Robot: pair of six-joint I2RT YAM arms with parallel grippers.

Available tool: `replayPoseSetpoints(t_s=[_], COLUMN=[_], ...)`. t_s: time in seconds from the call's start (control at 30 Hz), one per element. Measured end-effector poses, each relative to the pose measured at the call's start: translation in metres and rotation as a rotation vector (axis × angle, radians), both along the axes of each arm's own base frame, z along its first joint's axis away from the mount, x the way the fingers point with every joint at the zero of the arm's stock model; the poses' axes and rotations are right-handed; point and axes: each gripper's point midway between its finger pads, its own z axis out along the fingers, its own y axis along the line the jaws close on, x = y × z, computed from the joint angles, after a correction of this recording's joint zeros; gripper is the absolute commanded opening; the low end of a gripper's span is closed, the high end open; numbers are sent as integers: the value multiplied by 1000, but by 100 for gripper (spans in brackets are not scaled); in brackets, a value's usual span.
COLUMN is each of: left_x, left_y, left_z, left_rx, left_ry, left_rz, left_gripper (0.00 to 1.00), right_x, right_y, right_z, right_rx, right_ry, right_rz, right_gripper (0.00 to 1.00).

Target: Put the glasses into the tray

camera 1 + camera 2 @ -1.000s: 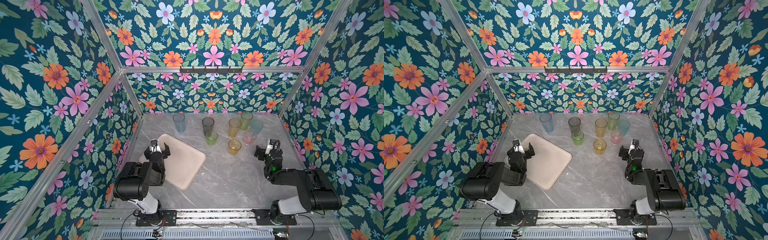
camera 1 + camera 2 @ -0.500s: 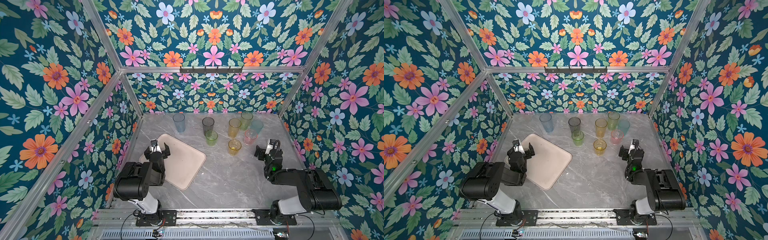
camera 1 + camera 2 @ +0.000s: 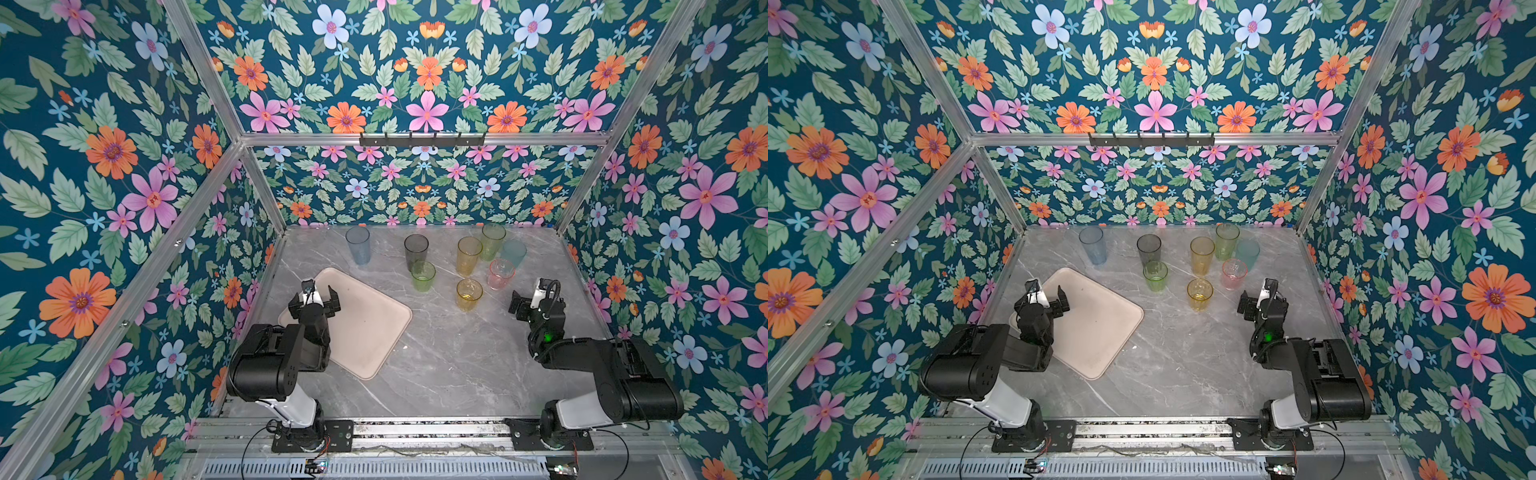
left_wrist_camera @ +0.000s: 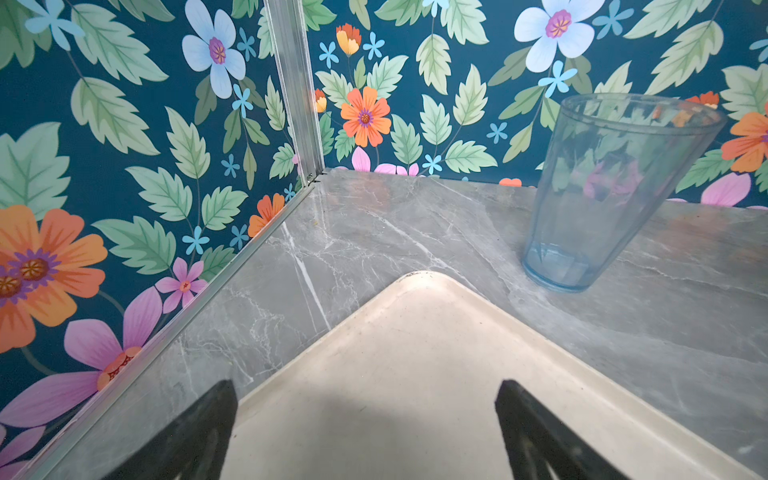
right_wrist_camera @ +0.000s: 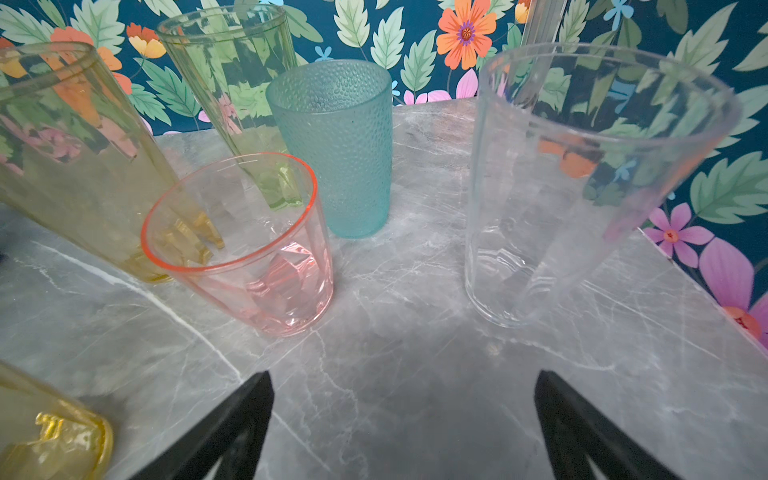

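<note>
My tray (image 3: 374, 328) is bare, so nothing is done yet: all the glasses (image 3: 468, 257) I see stand upright on the bench (image 3: 449, 361) beyond it, my left claw (image 4: 365, 390) spread and empty over its corner, my right claw (image 5: 403, 386) spread and empty near the pink glass (image 5: 249, 257)

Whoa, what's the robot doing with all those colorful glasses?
The job is to put the glasses into the tray. None is in yet: they all stand upright on the table, and the tray is bare. The left pincer hangs open over the tray. The right pincer is open too, facing the pink glass and the clear glass.
</note>
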Motion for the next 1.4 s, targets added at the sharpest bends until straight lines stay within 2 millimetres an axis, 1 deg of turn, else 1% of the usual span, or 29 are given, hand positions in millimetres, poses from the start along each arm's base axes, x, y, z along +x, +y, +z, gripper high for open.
replayPoseSetpoints(t_s=[0.13,0.23,0.33,0.4,0.5,0.6,0.67,0.8,0.9,1.0,1.07,1.13,1.23,1.3,1.4], left_x=[-4,-9,-13,-13,-14,-15,-14,-1,10,17,16,11,1,-8,-20], left_y=[-1,-1,0,0,-2,-5,-8,-17,-32,-57,-77,-95,-122,-135,-149], left_z=[-2,3,21,35,69,96,109,137,150,151,147,144,138,131,119], left_rx=[3,4,2,1,-14,-66,-109,-228,-302,-334,-337,-333,-329,-324,-317], left_ry=[8,-7,-56,-80,-139,-182,-188,-165,-112,-17,49,103,181,234,315], left_rz=[-3,-1,10,13,20,19,17,13,-16,-74,-123,-173,-257,-299,-349], left_gripper=[100,100,100,100,100,100,100,100,100,100,100,100,100,100,100], right_x=[-4,-7,-8,-10,-13,-17,-23,-41,-52,-60,-63,-66,-73,-78,-89], right_y=[0,0,0,1,1,2,3,8,14,25,36,49,76,94,124], right_z=[-3,-3,0,8,33,65,86,118,140,157,165,165,158,155,156], right_rx=[0,0,0,1,2,5,15,87,170,286,367,445,566,628,676], right_ry=[-3,-14,-27,-51,-105,-149,-171,-195,-186,-140,-92,-30,79,145,227], right_rz=[0,0,0,5,8,12,15,32,44,74,109,154,258,317,416], right_gripper=[99,99,99,99,99,99,99,99,99,99,99,99,99,99,99])
